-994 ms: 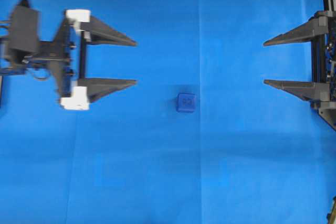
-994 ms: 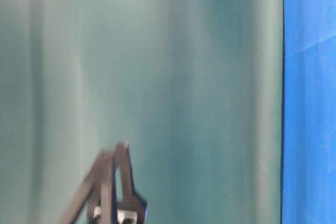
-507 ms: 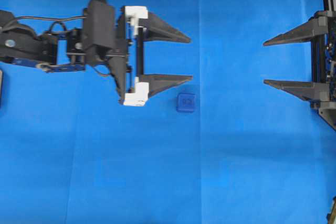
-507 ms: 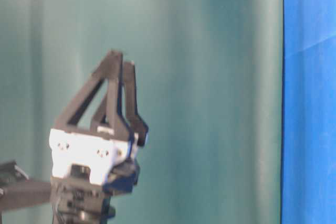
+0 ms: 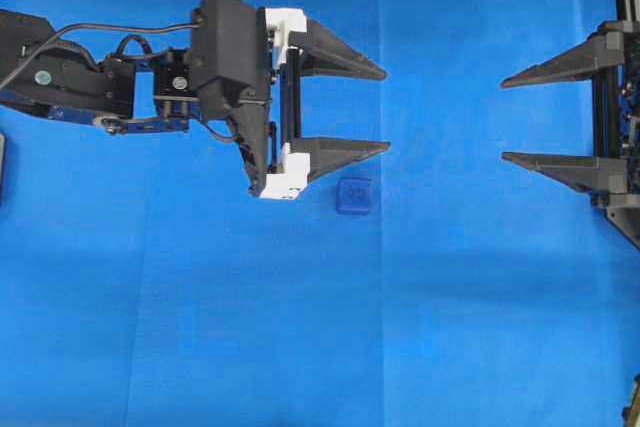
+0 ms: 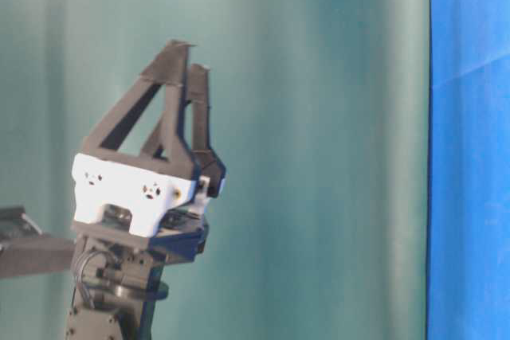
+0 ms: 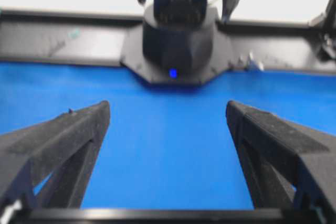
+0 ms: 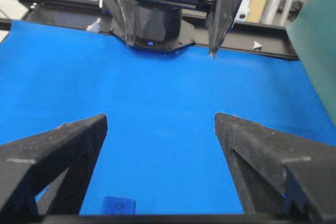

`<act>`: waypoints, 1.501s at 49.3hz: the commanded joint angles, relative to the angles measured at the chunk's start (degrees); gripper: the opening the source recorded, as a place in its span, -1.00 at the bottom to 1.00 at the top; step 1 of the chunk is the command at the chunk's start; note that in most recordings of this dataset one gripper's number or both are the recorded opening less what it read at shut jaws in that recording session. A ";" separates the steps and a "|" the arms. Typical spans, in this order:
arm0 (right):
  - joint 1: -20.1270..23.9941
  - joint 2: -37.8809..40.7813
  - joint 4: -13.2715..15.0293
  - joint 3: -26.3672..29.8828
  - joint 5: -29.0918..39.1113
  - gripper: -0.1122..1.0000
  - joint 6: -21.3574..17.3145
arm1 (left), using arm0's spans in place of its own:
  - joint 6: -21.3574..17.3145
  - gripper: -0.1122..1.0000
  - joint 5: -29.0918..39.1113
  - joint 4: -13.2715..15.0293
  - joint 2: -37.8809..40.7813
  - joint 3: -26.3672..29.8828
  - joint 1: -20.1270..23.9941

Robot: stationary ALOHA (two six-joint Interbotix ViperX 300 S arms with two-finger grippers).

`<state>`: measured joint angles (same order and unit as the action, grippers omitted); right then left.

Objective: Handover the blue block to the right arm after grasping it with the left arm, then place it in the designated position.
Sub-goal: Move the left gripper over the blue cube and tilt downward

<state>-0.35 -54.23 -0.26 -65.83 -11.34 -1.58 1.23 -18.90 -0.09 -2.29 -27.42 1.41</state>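
The blue block (image 5: 354, 195) lies on the blue cloth near the middle of the overhead view. My left gripper (image 5: 386, 111), the one with white brackets, hovers open just beside it. Its lower finger (image 5: 345, 152) passes close to the block's far side, so the block is outside the jaws. The left wrist view shows only cloth between the open left gripper (image 7: 167, 106) fingers; the block is out of that view. My right gripper (image 5: 503, 119) stands open at the right edge, well apart from the block. In the right wrist view the block (image 8: 118, 205) sits low, between the open right gripper (image 8: 160, 116) fingers.
Blue cloth (image 5: 320, 327) covers the whole table. A green curtain (image 6: 319, 117) backs the table-level view, where the left gripper (image 6: 193, 55) points upward. A black frame rail (image 8: 262, 40) and the opposite arm's base (image 7: 178, 40) stand at the far end.
My left arm has swept right from the left edge until its fingers reach beside the block, slowing over the last half second. The block and the right arm have not moved.
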 commanded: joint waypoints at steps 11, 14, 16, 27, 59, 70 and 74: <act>-0.09 0.35 -0.18 1.58 -0.35 0.93 -0.09 | -0.44 0.88 20.48 -0.09 3.43 10.81 -0.70; -0.09 0.44 -0.09 1.58 -0.26 0.93 0.00 | -0.53 0.88 25.84 -0.09 4.48 13.10 -0.88; -0.09 0.44 -0.18 1.58 -0.26 0.93 -0.09 | -0.53 0.88 29.53 -0.09 5.19 14.68 -0.97; -0.09 0.44 -0.18 1.58 -0.18 0.93 -0.09 | -0.97 0.88 47.20 -0.09 8.61 23.12 -1.76; -0.09 0.53 -0.18 1.58 -0.18 0.93 -0.09 | -1.93 0.88 59.77 -0.35 11.25 28.74 -2.20; -0.09 0.53 -0.18 1.58 -0.18 0.93 -0.09 | -2.02 0.88 59.77 -0.35 11.25 28.74 -2.20; -0.09 0.53 -0.18 1.58 -0.09 0.93 -0.09 | -2.02 0.88 59.77 -0.35 11.25 28.74 -2.20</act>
<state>-0.35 -54.05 -0.26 -65.83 -11.25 -1.58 -0.79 41.04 -0.26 9.93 0.00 -0.79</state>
